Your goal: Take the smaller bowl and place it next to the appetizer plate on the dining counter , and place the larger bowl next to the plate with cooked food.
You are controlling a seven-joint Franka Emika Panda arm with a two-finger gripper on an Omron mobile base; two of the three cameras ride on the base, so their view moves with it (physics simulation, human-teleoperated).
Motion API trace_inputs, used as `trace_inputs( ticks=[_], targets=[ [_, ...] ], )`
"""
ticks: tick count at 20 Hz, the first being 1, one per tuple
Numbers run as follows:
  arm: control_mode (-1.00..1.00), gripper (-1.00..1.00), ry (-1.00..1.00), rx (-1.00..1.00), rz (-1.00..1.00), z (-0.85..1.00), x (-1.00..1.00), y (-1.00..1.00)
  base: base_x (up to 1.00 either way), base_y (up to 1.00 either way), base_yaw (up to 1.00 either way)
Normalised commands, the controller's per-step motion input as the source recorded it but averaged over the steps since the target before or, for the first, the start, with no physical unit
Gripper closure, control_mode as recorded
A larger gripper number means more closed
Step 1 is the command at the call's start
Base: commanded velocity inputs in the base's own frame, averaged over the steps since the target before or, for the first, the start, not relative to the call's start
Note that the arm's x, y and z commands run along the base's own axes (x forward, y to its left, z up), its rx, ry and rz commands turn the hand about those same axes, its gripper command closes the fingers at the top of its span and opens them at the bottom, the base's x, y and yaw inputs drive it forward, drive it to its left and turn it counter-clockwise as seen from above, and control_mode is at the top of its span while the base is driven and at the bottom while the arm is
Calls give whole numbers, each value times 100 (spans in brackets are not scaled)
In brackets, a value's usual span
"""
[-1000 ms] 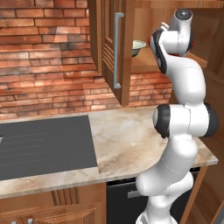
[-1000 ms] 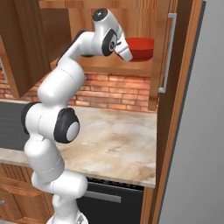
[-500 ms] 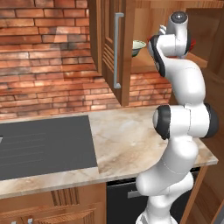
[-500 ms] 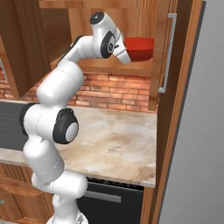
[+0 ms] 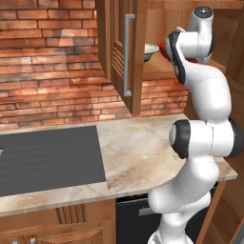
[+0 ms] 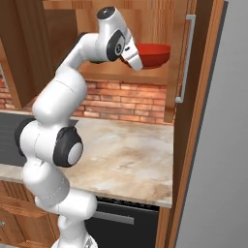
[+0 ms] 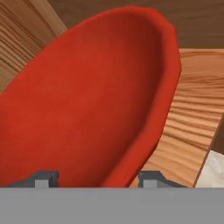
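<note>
Larger bowl: we see the larger bowl [image 6: 154,53], wide, glossy and red, sitting on the shelf [image 6: 145,73] of the open upper cabinet. In the hand view its rim [image 7: 162,100] runs up between the two finger tips, with the red inside to one side and wood to the other.

Smaller bowl: the smaller bowl [image 5: 150,51] is pale cream with a greenish tint. It stands on the same cabinet shelf, near the larger bowl, on the side by the open door.

Gripper: the gripper [image 6: 138,62] is up at shelf height, at the near edge of the larger bowl.

Fingers: one dark tip [image 7: 43,179] lies on the inner side of the rim and the other on the outer side. They stand apart across the rim. We cannot tell whether they already press on the bowl.

Arm: the white arm [image 5: 200,95] rises from the base and bends into the cabinet opening.

Cabinet door: the wooden door [image 5: 123,52] with its long metal handle hangs open, beside the smaller bowl in the left base view.

Table: a beige marbled table [image 6: 131,160] lies below the cabinet. A dark drainboard [image 5: 47,159] is set into it, well apart from the arm.

Wall: red brick wall [image 5: 52,66] behind the table.
</note>
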Motion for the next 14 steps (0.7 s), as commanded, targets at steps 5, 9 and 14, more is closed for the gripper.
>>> trace_inputs(
  ticks=[5,9,14],
  targets=[
    [-100,100,2,0,11,0,-100,7,0,0,0],
    [-100,100,0,0,-2,-8,-100,0,0,0,0],
    [-100,100,0,0,-3,-3,-100,-2,0,0,0]
  ],
)
